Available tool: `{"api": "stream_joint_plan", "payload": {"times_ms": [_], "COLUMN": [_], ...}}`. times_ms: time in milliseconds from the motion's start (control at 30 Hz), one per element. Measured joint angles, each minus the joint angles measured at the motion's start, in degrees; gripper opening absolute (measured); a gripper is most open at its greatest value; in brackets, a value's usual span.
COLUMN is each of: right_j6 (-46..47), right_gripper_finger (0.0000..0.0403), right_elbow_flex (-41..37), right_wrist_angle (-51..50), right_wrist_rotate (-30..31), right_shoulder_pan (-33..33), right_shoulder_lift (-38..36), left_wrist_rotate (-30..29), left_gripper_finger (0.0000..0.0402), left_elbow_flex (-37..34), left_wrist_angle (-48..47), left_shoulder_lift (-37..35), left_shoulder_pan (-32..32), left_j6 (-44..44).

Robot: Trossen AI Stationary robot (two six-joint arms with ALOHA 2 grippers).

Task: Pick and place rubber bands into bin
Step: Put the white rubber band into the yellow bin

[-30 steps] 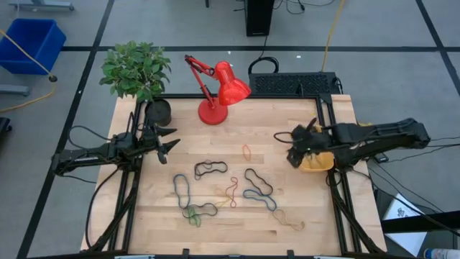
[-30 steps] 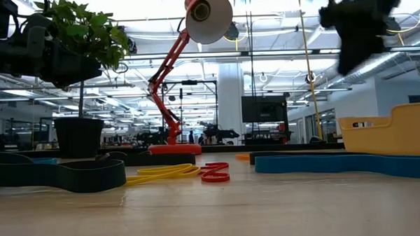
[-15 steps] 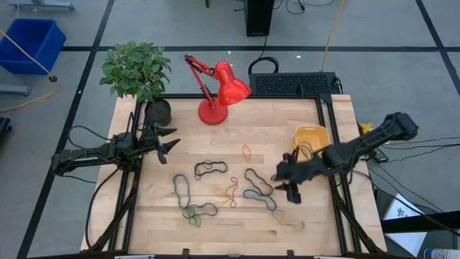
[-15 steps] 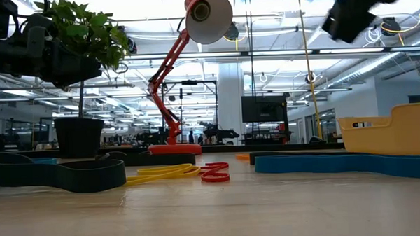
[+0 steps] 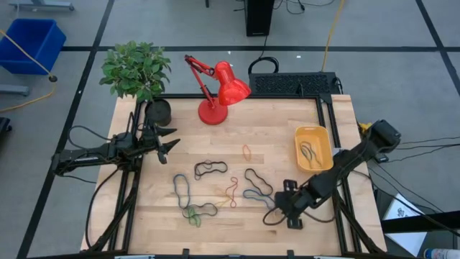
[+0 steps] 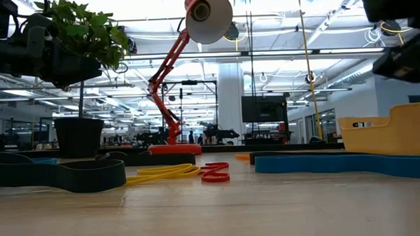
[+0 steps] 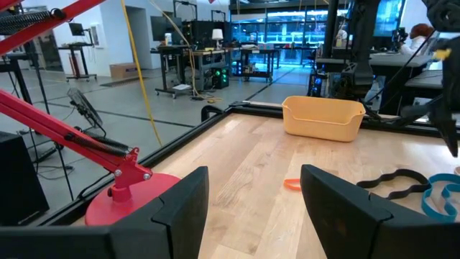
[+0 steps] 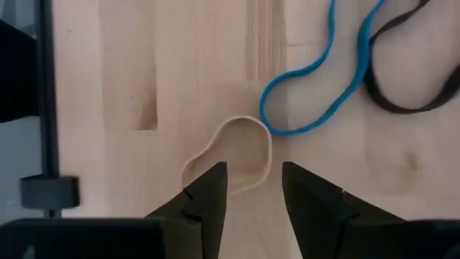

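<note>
Tan rubber band lies just beyond the open right hand.

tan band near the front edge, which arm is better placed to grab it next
Right. Its tool hangs open right over the tan band, fingers straddling the loop. The left tool waits open at the far side by the plant pot.
</note>
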Motion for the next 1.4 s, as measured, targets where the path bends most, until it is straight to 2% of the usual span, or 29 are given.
{"api": "stream_joint_plan", "payload": {"times_ms": [533, 633, 833, 1100, 1233, 1400], "right_j6": [7.37, 8.3, 7.08, 7.13, 7.16, 5.66], "right_gripper_finger": [0.0122, 0.0098, 0.0011, 0.0003, 0.0002, 0.0002], "right_elbow_flex": [0.17, 0.16, -0.07, -0.07, -0.07, -0.07], "right_wrist_angle": [0.96, 0.85, 1.24, 0.73, 0.65, 2.03], "right_wrist_rotate": [-0.5, -0.72, -1.86, -1.16, 3.85, 17.25], "right_shoulder_pan": [0.21, 0.18, 0.27, 0.24, 0.22, 0.22], "right_shoulder_lift": [9.02, 8.93, 7.11, 0.45, -6.38, -16.21], "left_wrist_rotate": [0.12, 0.22, 0.22, 0.22, 0.22, 0.21], "left_gripper_finger": [0.0228, 0.0228, 0.0228, 0.0228, 0.0228, 0.0228], "left_elbow_flex": [0.0, 0.0, 0.0, 0.0, 0.0, 0.0], "left_wrist_angle": [0.0, 0.0, 0.0, 0.0, 0.0, 0.0], "left_shoulder_lift": [0.0, 0.0, 0.0, 0.0, 0.0, -0.01], "left_shoulder_pan": [0.02, 0.0, 0.0, 0.01, 0.01, 0.01], "left_j6": [0.0, 0.0, 0.0, 0.0, -0.01, -0.06]}}
